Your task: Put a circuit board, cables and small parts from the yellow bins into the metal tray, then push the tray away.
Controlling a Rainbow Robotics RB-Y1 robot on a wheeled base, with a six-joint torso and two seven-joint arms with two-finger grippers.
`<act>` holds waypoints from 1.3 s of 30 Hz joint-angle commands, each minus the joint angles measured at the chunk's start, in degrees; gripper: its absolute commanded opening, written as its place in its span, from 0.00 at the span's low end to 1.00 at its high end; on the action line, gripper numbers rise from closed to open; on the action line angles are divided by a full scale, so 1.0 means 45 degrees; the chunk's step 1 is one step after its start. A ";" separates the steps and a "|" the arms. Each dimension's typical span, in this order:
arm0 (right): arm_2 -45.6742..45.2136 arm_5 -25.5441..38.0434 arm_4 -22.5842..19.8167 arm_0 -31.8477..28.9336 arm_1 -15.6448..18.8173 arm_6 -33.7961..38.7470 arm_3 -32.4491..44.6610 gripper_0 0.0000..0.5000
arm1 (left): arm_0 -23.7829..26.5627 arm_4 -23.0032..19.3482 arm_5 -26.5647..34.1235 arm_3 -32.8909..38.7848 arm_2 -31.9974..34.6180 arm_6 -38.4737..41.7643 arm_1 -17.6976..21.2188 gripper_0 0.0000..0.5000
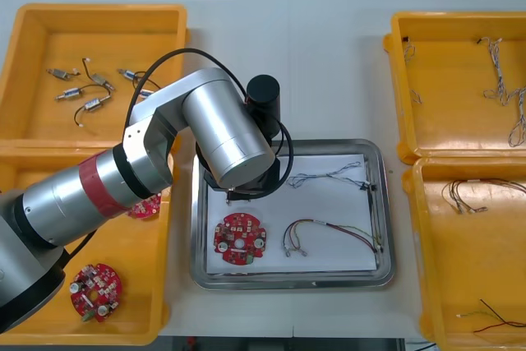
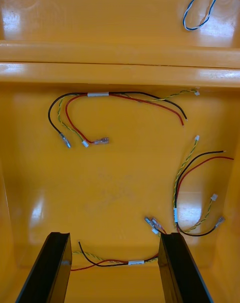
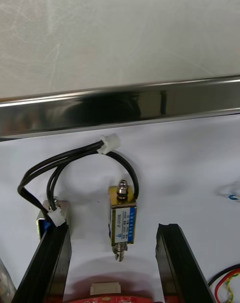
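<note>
My left arm [image 1: 234, 150] reaches over the far-left corner of the metal tray [image 1: 288, 282], hiding its own gripper. In the left wrist view, the left gripper [image 3: 115, 263] is open above the tray's white inside. A small metal part [image 3: 122, 220] with a looped black lead lies between the fingers, touching neither. A second small metal part [image 3: 47, 218] sits at one fingertip [image 3: 52, 253]. The tray also holds a red circuit board [image 1: 240, 238], a blue and white cable [image 1: 329, 177] and a red and yellow cable [image 1: 329, 234]. My right gripper [image 2: 112, 268] hangs open over black, red and yellow cables [image 2: 115, 260].
The left far yellow bin [image 1: 33, 121] holds several small metal parts [image 1: 82, 96]. The left near bin [image 1: 156, 285] holds circuit boards [image 1: 96, 291]. The right far bin [image 1: 444, 121] holds blue and white cables [image 1: 501, 80]. The right near bin [image 1: 436, 285] holds more cables. The tray's shiny rim [image 3: 120, 108] lies beyond the left fingers.
</note>
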State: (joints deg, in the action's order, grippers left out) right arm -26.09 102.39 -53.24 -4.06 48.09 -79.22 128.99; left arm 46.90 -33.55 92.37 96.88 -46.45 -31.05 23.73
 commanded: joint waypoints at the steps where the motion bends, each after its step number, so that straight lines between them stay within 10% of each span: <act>1: -0.0471 0.0098 0.0014 -0.0230 -0.0081 0.0611 0.0379 1.00 | 0.0067 -0.0338 0.1192 0.0932 0.0928 0.0944 0.0469 1.00; 22: 0.1345 0.1074 -0.2486 0.2172 0.1931 0.0435 0.1063 1.00 | 0.0262 -0.3600 0.3918 0.3940 0.4815 -0.0209 0.2793 1.00; 39: 0.6951 0.0430 -0.3072 0.6195 0.2126 -0.0268 0.2488 1.00 | -0.3214 -0.4108 0.3918 0.6479 0.8467 -0.2533 0.4590 1.00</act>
State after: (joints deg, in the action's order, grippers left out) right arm -2.41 104.89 -67.11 16.65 55.80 -79.22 139.35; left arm 36.76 -51.74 109.62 122.75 -12.69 -41.08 41.37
